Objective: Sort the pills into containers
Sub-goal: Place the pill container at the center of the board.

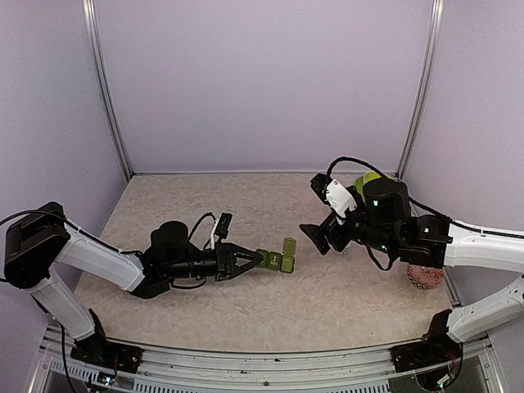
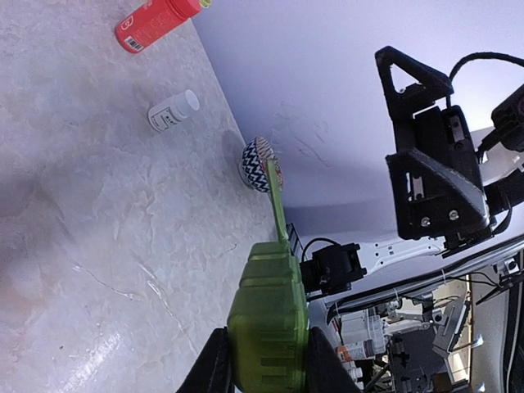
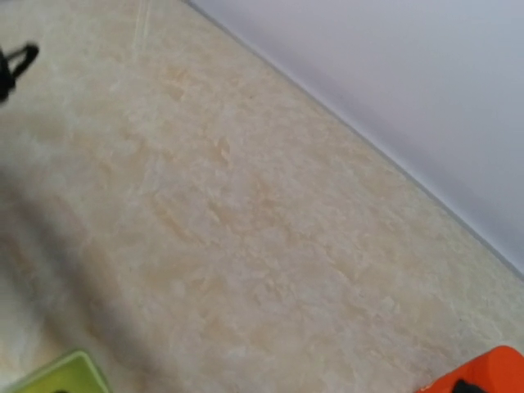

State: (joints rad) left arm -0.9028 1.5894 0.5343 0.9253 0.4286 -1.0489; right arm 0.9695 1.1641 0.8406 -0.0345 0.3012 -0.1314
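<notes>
The left arm reaches in from 8 o'clock across the marbled table [image 1: 205, 196]. The left gripper [image 1: 255, 260] has its fingers [image 2: 214, 366] clamped on either side of the near end of the containers [image 1: 276, 262], a strip of three green boxes. The strip hangs over about the middle of the table and points toward 3 o'clock. The lid [image 1: 289, 245] of the far box stands open and upright. The strip is held clear of the surface.

The right gripper [image 1: 315, 237] hovers at 2 o'clock from the strip, near it but apart, on an arm that comes in from 4 o'clock. The overhead view does not make clear whether its fingers are parted or pressed together, and its own wrist camera shows mostly blurred tabletop and wall.

Seen from the left wrist, a red-orange bottle [image 2: 155, 23] stands upright at 11 o'clock. A small white-capped bottle [image 2: 173, 110] stands just below it, and a zigzag-patterned ball [image 2: 260, 164] sits against the wall. From overhead the ball lies at the table's 4 o'clock edge, under the right arm.
</notes>
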